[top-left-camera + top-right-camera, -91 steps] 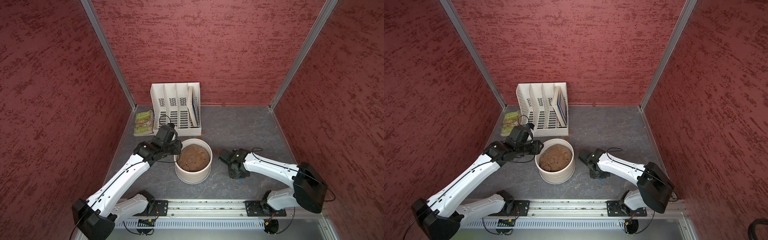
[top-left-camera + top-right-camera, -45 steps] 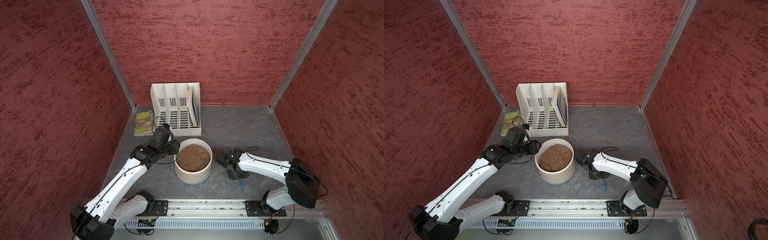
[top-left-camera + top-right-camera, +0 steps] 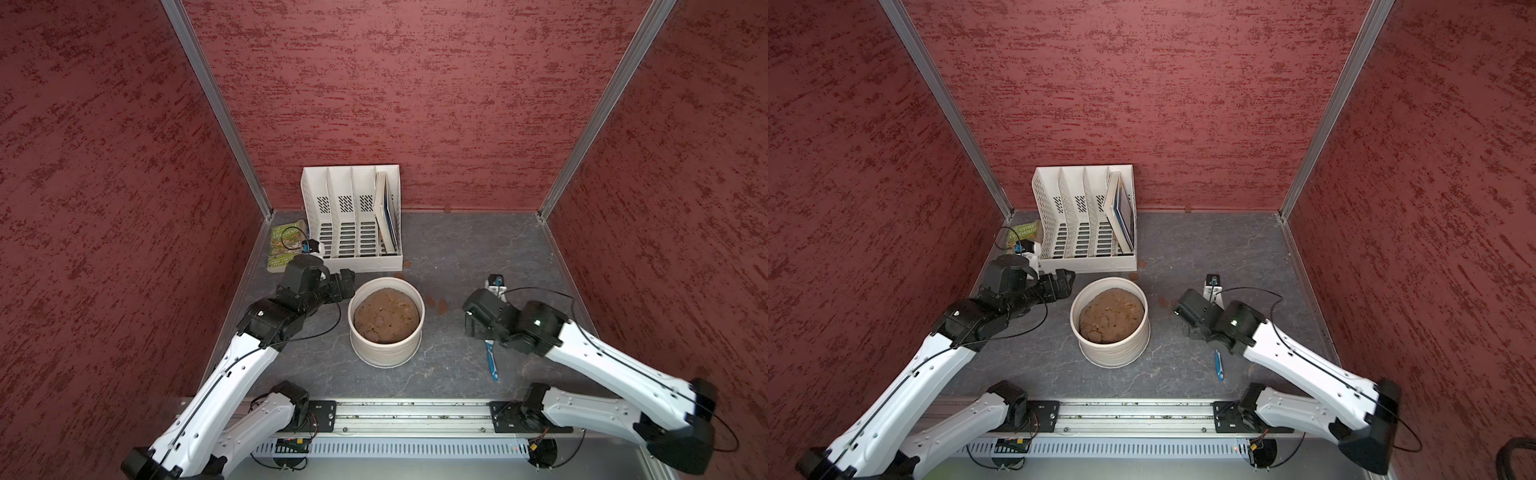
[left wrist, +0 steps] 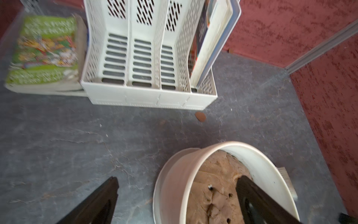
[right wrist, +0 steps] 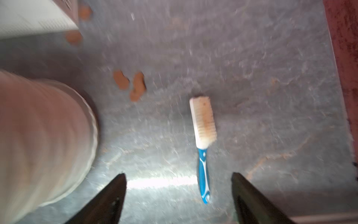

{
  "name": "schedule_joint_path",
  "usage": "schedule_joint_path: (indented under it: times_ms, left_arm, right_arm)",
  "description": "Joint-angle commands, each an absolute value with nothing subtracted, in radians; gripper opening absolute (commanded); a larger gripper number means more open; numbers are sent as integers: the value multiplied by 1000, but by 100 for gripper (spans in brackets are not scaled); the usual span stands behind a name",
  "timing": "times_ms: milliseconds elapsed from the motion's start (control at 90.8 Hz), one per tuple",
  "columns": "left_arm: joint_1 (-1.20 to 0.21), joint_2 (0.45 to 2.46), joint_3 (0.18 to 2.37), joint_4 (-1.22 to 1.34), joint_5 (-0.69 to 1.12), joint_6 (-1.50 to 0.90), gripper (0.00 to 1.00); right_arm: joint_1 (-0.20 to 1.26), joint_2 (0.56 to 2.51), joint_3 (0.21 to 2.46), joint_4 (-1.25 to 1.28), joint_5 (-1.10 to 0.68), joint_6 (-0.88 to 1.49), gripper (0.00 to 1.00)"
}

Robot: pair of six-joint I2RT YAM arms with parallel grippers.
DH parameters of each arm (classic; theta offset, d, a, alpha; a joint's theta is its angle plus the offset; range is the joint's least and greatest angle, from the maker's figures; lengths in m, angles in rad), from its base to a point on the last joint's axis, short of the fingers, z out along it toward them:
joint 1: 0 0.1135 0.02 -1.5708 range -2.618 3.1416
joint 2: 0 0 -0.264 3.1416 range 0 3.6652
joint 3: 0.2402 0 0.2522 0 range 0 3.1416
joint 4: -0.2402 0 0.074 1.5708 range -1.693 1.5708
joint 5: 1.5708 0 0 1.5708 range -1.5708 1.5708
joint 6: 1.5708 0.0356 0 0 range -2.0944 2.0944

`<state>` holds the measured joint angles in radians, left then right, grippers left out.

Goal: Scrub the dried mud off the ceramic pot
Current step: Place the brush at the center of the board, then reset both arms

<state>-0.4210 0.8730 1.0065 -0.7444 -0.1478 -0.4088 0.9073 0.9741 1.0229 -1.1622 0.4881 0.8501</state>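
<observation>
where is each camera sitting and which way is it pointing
Top views: high over the front rail, looking down and back at the ceramic pot; the left arm and right arm show.
Left wrist: on the left arm, facing the file organiser and pot; the open left hand shows.
Right wrist: on the right arm, facing the brush and dried mud on the floor; the open right hand shows.
Shared: both wrist views catch the pot.

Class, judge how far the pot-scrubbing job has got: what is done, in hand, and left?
Done: mud flakes lie loose beside the ceramic pot, whose visible wall looks clean. In hand: nothing; the brush lies on the table, right gripper open above it, left gripper open near the pot. Left: perhaps checking hidden sides.
</observation>
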Motion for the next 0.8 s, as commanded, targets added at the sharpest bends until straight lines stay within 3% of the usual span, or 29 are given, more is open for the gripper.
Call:
schedule_joint_path:
  times_ms: [0, 66, 242, 452, 661, 793]
  left_arm:
    - [-404, 860, 1030, -664, -350, -369, 100]
    - [-395, 870, 1012, -609, -454, -329, 100]
    - [-327, 936, 936, -442, -517, -239, 100]
    - [-116, 1075, 793, -119, -467, -196, 100]
    - [49, 1275, 609, 199, -343, -154, 100]
    - [45, 1352, 534, 367, -288, -120, 100]
  right_arm:
    - [908, 809, 980, -997, 635, 764, 99]
    - [908, 725, 910, -877, 661, 689, 99]
    - [880, 548, 660, -613, 829, 532, 99]
    - [470, 794, 657, -552, 654, 495, 99]
    - [209, 860, 528, -273, 844, 431, 99]
    - [65, 934, 409, 3, 787, 336, 99]
